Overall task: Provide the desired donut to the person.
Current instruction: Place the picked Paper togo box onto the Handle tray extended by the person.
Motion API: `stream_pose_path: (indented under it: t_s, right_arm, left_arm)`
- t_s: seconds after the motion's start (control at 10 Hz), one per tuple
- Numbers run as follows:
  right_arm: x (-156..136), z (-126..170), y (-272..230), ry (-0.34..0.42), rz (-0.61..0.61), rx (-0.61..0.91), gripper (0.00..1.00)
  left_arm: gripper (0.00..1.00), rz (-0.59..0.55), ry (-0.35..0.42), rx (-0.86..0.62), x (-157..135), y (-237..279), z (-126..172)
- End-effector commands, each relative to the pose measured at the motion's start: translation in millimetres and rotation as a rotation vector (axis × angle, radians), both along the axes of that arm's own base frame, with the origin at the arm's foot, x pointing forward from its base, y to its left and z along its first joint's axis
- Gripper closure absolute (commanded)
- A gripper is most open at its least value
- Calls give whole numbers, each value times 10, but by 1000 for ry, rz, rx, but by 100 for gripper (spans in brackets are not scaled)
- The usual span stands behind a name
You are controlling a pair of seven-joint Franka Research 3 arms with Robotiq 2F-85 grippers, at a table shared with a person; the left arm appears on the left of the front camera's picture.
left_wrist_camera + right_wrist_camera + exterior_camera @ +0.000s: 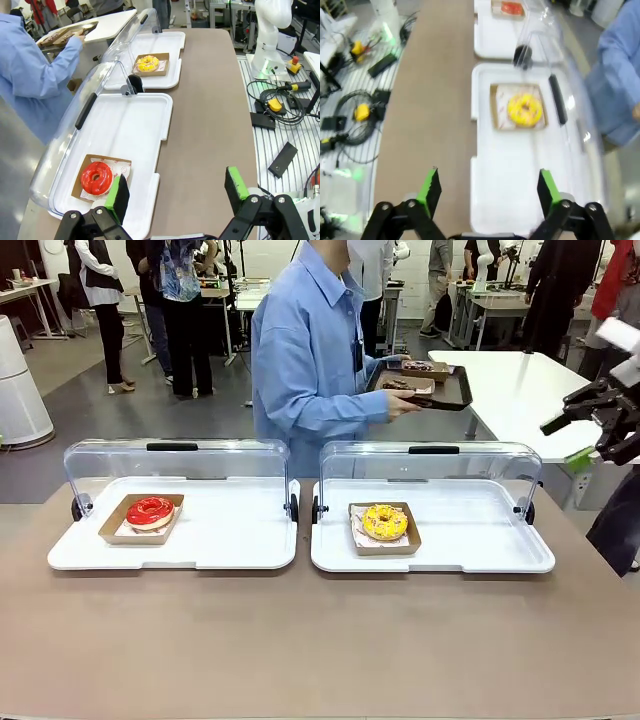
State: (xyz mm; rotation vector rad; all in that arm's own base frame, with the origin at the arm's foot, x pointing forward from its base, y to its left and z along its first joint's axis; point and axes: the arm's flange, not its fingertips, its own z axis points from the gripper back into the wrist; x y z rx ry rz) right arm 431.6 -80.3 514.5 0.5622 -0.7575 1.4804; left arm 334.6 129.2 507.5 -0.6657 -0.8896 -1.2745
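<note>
Hovering with our left gripper [175, 195] spread wide and empty, we see the red donut [96, 178] in its cardboard tray just beside the left fingertip. Farther ahead, past our right gripper [485, 186], also wide apart and holding nothing, sits the yellow donut [524, 109]. The person [310, 360] stands beyond both open display cases, holding a dark tray [425, 387].

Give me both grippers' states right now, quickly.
Left gripper: jaws open, empty, hovering near the red donut.
Right gripper: jaws open, empty, raised to the right of the white tray with the yellow donut.
</note>
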Motion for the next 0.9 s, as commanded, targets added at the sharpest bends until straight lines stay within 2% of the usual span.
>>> stream_pose_path:
  t_s: [0.0,0.1,0.4,0.8]
  right_arm:
    - [176,-227,-197,-23,134,305,0]
    - [162,-367,-338,-28,93,349,0]
    - [114,-590,-649,50,3,325,0]
    - [47,-597,-844,56,-21,306,0]
  left_arm:
    - [0,-1,-4,-16,-11,6,7]
    - [0,-1,-4,-16,-11,6,7]
    - [0,-1,-4,-16,-11,6,7]
    - [0,-1,-4,-16,-11,6,7]
